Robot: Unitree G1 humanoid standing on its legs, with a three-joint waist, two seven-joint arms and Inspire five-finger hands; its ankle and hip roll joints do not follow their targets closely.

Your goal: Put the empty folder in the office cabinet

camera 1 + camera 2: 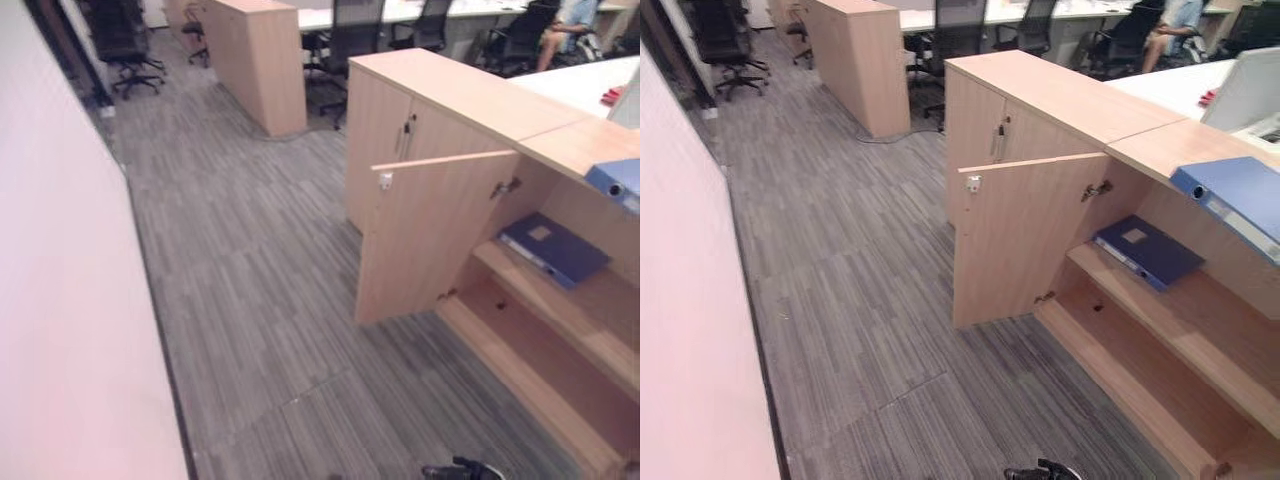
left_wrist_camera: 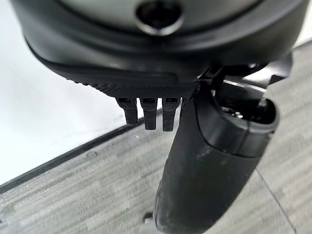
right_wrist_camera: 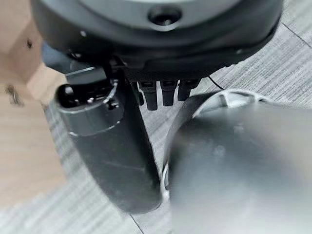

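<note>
Both hands hang empty beside the body: the left hand point(image 2: 204, 161) and the right hand point(image 3: 109, 146) each show straight, relaxed fingers over the grey carpet point(image 1: 250, 290), holding nothing. Ahead to the right, the office cabinet point(image 1: 1200, 320) has its door point(image 1: 1025, 235) swung wide, so the shelves are reachable. A blue folder point(image 1: 1147, 250) lies flat on the upper shelf, apparently already stowed. Another blue binder point(image 1: 1230, 195) rests on the cabinet top.

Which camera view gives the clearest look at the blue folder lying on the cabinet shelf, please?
The right eye view: the blue folder lies flat on the upper shelf, fully visible beside the open cabinet door. The left eye view shows it too, nearer the frame's edge. The wrist views face carpet.
</note>
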